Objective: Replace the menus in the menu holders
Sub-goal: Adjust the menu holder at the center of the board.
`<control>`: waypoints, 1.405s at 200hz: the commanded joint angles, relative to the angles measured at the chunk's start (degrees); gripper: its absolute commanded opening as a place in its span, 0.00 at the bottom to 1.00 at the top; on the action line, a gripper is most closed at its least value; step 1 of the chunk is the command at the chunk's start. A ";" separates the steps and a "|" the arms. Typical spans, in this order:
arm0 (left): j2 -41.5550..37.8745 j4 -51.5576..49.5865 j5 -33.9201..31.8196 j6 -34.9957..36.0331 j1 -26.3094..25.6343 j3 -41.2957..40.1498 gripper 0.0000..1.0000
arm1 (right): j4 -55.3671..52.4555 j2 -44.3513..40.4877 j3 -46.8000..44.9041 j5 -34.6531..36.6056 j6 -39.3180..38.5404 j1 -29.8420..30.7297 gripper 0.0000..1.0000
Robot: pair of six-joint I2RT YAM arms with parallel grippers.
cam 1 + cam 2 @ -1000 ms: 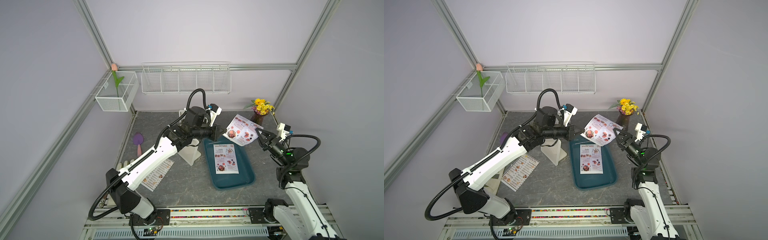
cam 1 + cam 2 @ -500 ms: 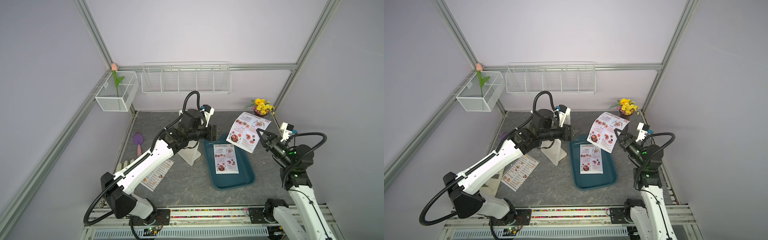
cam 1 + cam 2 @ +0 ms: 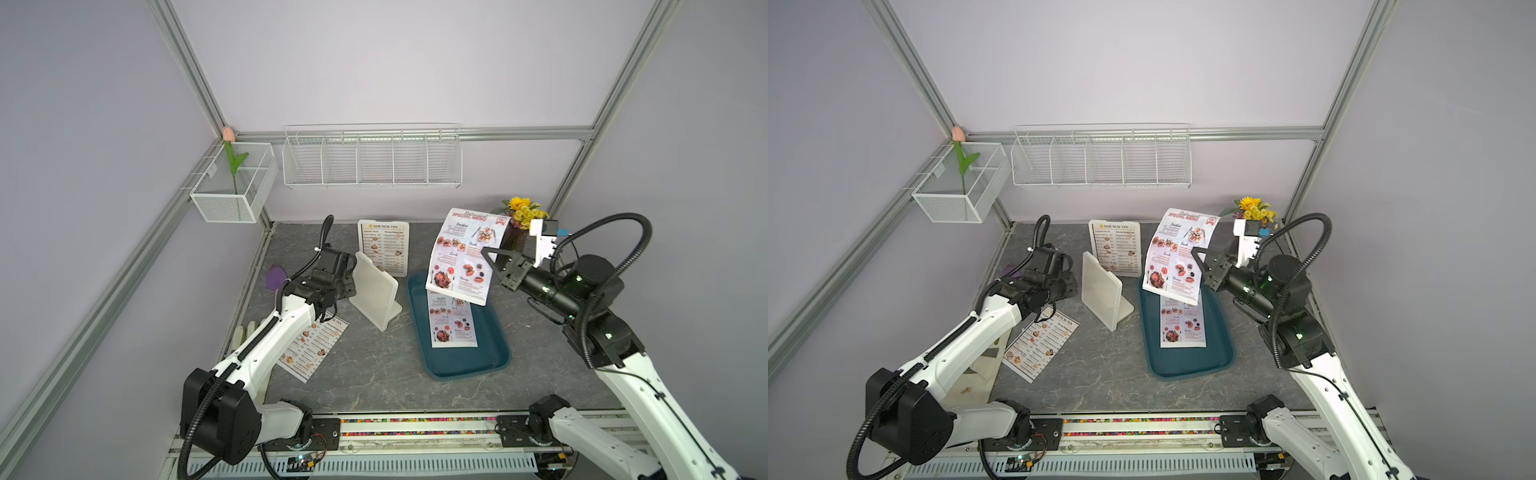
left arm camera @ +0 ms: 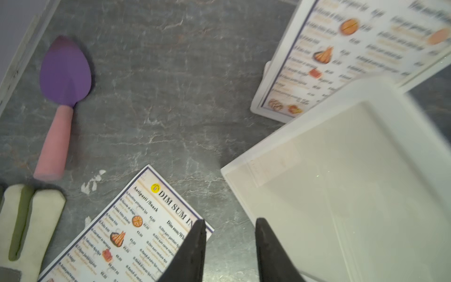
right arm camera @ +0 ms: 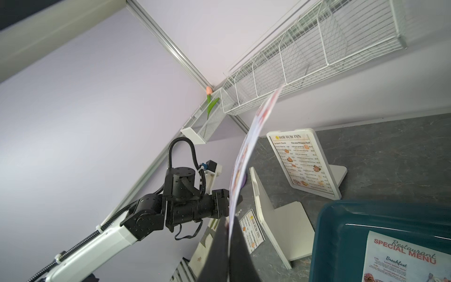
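Carrying red-headed menu point(image 3: 461, 257) clamped in right tool point(image 3: 487, 257).
Brace empty holder point(image 3: 374, 291) with left tool point(image 4: 230, 221), half-spread and bare; feed it in square.

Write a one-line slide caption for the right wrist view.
Right jaws pinch a curling SPECIAL MENU sheet edge-on; beyond stand the empty holder, the DIM SUM INN holder and a teal tray.

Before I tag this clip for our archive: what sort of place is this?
Probably a robot test cell staged as a restaurant table: aluminium framing around plain walls, a left arm and right arm on a front rail, and props like a menu holder and teal tray.
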 commanded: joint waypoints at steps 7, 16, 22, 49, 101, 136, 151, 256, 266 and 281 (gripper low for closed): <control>2.48 7.62 1.58 -1.92 2.97 -1.23 0.39 | -4.26 5.33 5.15 10.86 -8.93 7.59 0.06; 4.15 8.89 2.05 -2.14 4.15 -0.82 0.40 | -4.84 7.18 6.75 13.04 -10.49 9.52 0.06; 5.35 9.55 2.85 -2.27 4.97 -0.27 0.40 | -5.28 8.39 7.92 14.20 -11.38 10.74 0.06; 10.75 13.27 6.10 -0.91 6.51 1.98 0.40 | -7.25 12.94 12.55 20.03 -16.13 15.46 0.06; 19.44 15.48 9.50 0.41 6.52 7.90 0.42 | -9.09 18.26 19.28 27.92 -20.09 20.38 0.06; 22.02 16.35 11.69 1.35 6.52 9.48 0.45 | -8.09 19.80 20.08 29.79 -18.63 21.41 0.06; 22.97 16.53 13.89 1.84 6.49 9.69 0.48 | -6.97 20.40 19.94 29.78 -16.93 21.66 0.06; 10.69 7.92 5.61 -1.24 5.56 3.57 0.60 | -1.35 21.33 15.38 34.52 -5.35 24.04 0.06; 9.54 7.30 5.55 -1.06 5.29 3.19 0.60 | -1.33 21.33 15.06 34.44 -5.07 24.21 0.06; 8.33 6.79 5.50 -1.15 5.05 2.75 0.61 | -0.85 21.07 14.42 34.22 -4.75 24.14 0.06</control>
